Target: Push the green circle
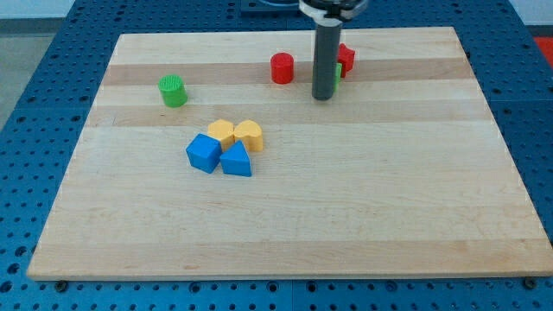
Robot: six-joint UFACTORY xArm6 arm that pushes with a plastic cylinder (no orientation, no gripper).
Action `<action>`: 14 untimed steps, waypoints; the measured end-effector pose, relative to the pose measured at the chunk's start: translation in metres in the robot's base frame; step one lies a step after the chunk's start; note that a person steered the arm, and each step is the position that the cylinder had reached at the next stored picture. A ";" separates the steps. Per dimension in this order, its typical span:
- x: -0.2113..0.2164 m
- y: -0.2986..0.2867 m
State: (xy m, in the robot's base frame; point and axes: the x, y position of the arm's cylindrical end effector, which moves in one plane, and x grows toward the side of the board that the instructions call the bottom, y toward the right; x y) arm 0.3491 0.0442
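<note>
The scene is lit brightly and evenly from above. Only short, soft shadows are cast on the pale wooden tabletop (346, 225) beneath the small coloured blocks. No glare is seen. Focus is held throughout, though fine detail is softened by the low resolution.

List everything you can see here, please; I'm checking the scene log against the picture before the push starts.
green circle: 1, green, upper left of the board, standing alone.
red cylinder: 1, red, top centre, left of the rod.
red block: 1, red, behind the rod, shape partly hidden.
green block: 1, green sliver beside the rod, mostly hidden.
yellow blocks: 2, yellow, centre-left, side by side.
blue blocks: 2, blue, just below the yellow pair.
board: 1, light wood, on a blue perforated table.
my tip: 1, dark rod end, right of the red cylinder, far from the green circle.
</note>
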 end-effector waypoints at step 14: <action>-0.039 -0.176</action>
State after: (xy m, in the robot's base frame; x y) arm 0.3098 -0.1320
